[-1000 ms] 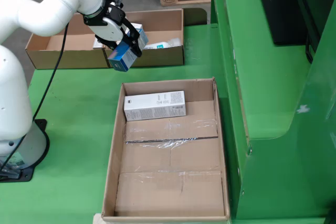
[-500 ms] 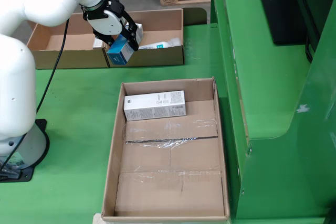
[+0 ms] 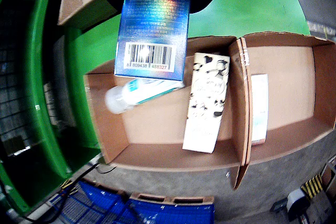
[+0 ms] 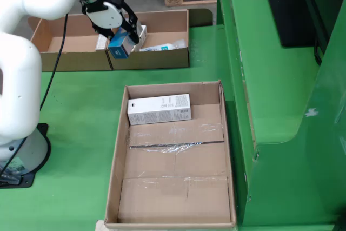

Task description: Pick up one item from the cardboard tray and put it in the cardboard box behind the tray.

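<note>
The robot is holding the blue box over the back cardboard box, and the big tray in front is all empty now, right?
Not quite. The tray is not empty: the fixed side view shows a white carton lying at its far end. The rest is right: the gripper holds the blue box over the back cardboard box.

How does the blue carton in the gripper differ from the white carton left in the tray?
The blue carton is glossy blue with a barcode end; the white carton is pale with small print. The blue carton hangs clamped in the gripper over the rear cardboard box, while the white carton lies flat in the tray. The white carton looks longer. Both are rectangular retail boxes.
</note>
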